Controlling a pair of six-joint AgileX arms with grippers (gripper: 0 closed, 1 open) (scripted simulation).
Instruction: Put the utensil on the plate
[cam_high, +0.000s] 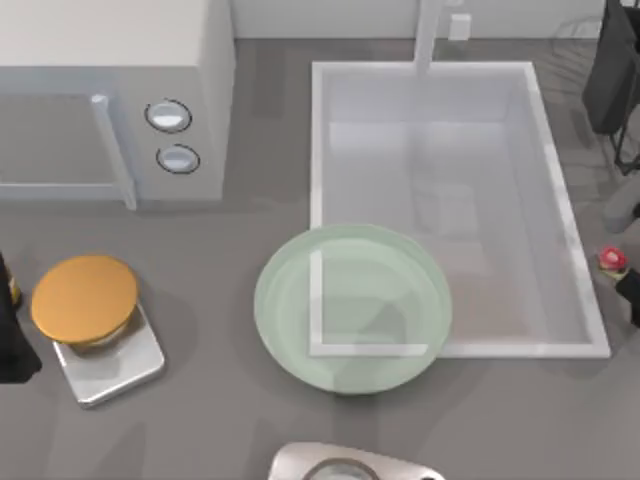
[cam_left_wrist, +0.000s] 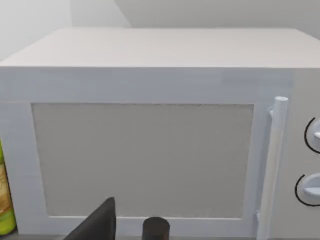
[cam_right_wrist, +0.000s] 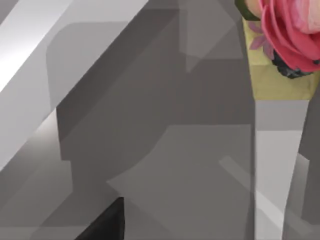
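1. Orange disc on steel base is sitting at table's 8 o'clock. Left gripper is parking just beside it at the left edge, facing the microwave at 10 o'clock. Grip state: can't tell.
2. Plate, pale green glass, is lying near table centre, toward 6 o'clock, overlapping the sink corner as seen from above.
3. Utensil is lying on the counter at 3 o'clock, just outside the sink's right rim and well apart from the plate. Red-pink knob is showing in top view; right wrist view is showing the thin pale handle running straight away from the knob.
4. Right gripper is hovering just beside the knob, at its 5 o'clock. Wide or narrow: can't tell; I judge it isn't holding anything yet.
5. Key relation: spoon is sitting right by the right arm and far from the left, so the right arm should be taking it. Plate is lying at approx 8–9 o'clock from the spoon, so the carry goes leftward across the sink's corner.
6. Long axis in top view: can't tell, w/ the handle hidden at the frame edge.
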